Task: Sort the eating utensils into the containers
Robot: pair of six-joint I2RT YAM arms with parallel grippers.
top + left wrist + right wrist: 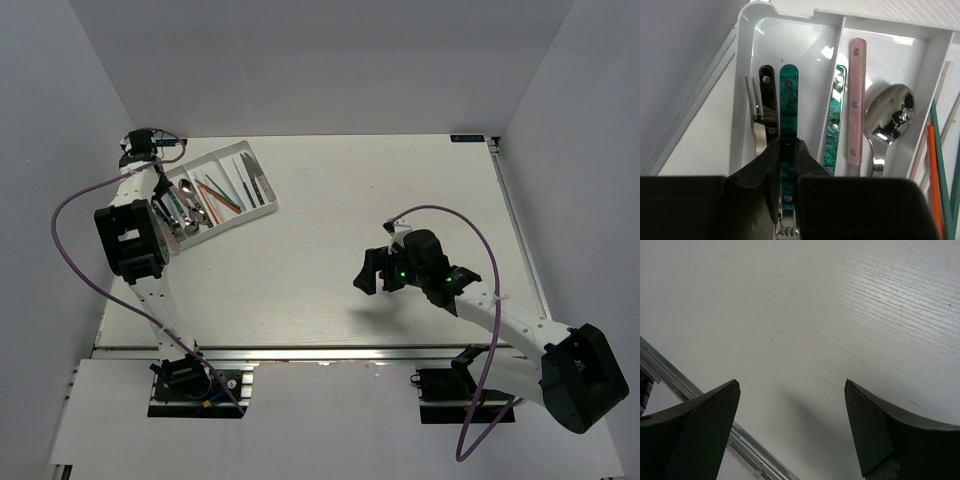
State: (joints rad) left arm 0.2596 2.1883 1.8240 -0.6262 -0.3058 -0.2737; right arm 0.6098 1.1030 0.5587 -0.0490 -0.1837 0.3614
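Observation:
The white cutlery tray (269,190) lies at the table's far left, with several utensils sorted in its compartments. My left gripper (160,186) is over its left end. In the left wrist view the left gripper (787,150) is shut on a teal-handled fork (788,102), held along the leftmost compartment (805,40) beside a black-handled fork (767,97). The compartment to its right holds a teal handle (834,120), a pink handle (856,100) and a spoon (890,112). Orange (935,190) and teal (939,150) chopsticks lie further right. My right gripper (375,272) (792,385) is open and empty above bare table.
The grey side wall (680,65) stands close to the tray's left edge. An aluminium rail (670,375) runs along the table's near edge below the right gripper. The knives (250,180) lie in the tray's right compartment.

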